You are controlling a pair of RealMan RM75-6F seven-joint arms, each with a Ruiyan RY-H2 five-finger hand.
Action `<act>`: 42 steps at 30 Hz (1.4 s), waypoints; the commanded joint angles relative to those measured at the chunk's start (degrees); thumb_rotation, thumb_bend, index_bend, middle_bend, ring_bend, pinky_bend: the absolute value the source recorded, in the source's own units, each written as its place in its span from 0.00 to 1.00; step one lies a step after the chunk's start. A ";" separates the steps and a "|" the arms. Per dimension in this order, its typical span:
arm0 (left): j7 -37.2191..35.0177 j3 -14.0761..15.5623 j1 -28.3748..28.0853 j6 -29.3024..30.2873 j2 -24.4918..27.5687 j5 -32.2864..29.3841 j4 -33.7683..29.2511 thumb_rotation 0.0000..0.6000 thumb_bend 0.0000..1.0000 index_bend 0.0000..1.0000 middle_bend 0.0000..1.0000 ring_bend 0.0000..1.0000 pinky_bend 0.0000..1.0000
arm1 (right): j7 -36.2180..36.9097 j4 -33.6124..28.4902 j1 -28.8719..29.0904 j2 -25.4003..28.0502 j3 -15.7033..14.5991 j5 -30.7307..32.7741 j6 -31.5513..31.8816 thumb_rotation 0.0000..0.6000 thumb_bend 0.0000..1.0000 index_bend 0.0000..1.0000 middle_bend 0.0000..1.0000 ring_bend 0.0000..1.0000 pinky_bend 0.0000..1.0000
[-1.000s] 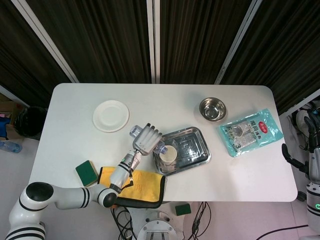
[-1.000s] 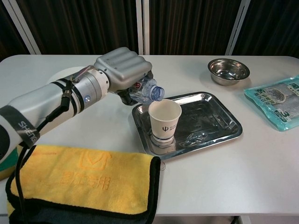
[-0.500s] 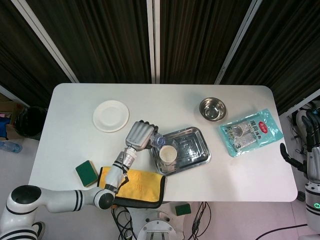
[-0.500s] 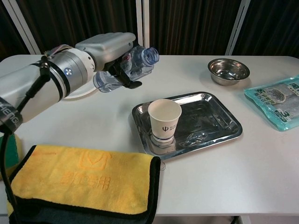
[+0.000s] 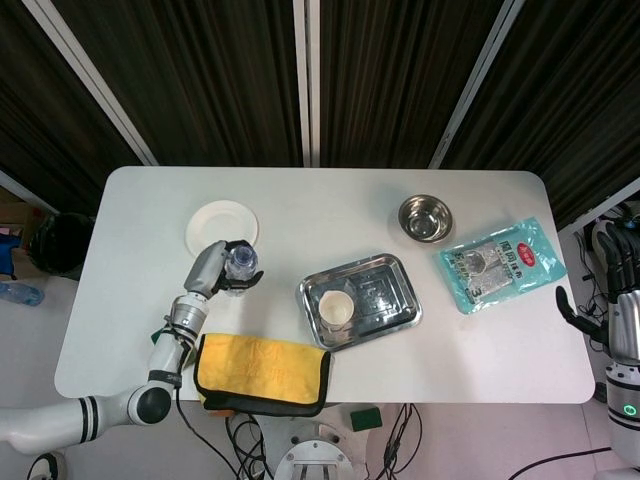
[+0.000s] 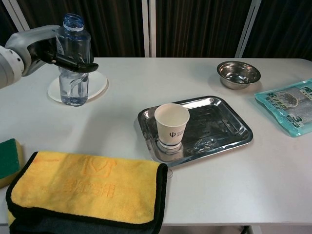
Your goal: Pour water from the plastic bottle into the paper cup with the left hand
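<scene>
Overhead, the left hand wraps a clear plastic bottle that is upright with its open neck facing up, just below a round white plate on the white table. Well to the right, a white paper cup sits in the left part of a shiny rectangular metal tray. A yellow folded cloth with dark edging lies at the near edge below the bottle. Further right are a small round steel bowl and a teal plastic food packet. The right hand hangs off the table's right side with fingers spread, holding nothing.

From the chest camera, the left hand grips the bottle around its upper half, dark fingers curled across the front. The bottle is upright, uncapped, with its base in the air above the table. The paper cup stands upright in the tray, well apart from the bottle. The yellow cloth fills the foreground, with a green sponge touching its left edge. The bowl and packet lie at the right.
</scene>
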 commanded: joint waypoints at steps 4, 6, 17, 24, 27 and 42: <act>-19.78 3.12 6.22 4.00 -2.93 15.26 10.35 1.00 0.47 0.82 0.77 0.54 0.56 | -0.72 -0.21 0.03 -0.12 -0.35 0.10 -0.64 1.00 0.34 0.00 0.00 0.00 0.00; -23.99 3.78 6.64 5.77 -4.50 18.30 14.11 1.00 0.47 0.82 0.77 0.54 0.56 | -0.93 -0.31 0.01 -0.14 -0.42 0.18 -0.77 1.00 0.34 0.00 0.00 0.00 0.00; -34.03 7.86 6.64 8.43 -10.34 25.14 30.98 1.00 0.46 0.82 0.77 0.54 0.56 | -1.82 -0.57 0.26 -0.30 -0.65 0.26 -1.65 1.00 0.34 0.00 0.00 0.00 0.00; -37.11 8.20 6.16 7.03 -12.05 24.72 35.03 1.00 0.45 0.82 0.77 0.54 0.56 | -2.25 -0.61 0.29 -0.38 -0.62 0.57 -1.97 1.00 0.34 0.00 0.00 0.00 0.00; -38.81 8.10 5.94 5.84 -12.50 24.12 36.04 1.00 0.45 0.82 0.76 0.54 0.56 | -2.28 -0.57 0.28 -0.41 -0.64 0.68 -2.09 1.00 0.34 0.00 0.00 0.00 0.00; -44.25 9.03 5.26 6.00 -15.90 25.58 42.62 1.00 0.45 0.81 0.75 0.53 0.56 | -2.96 -0.70 0.26 -0.49 -0.78 0.71 -2.38 1.00 0.34 0.00 0.00 0.00 0.00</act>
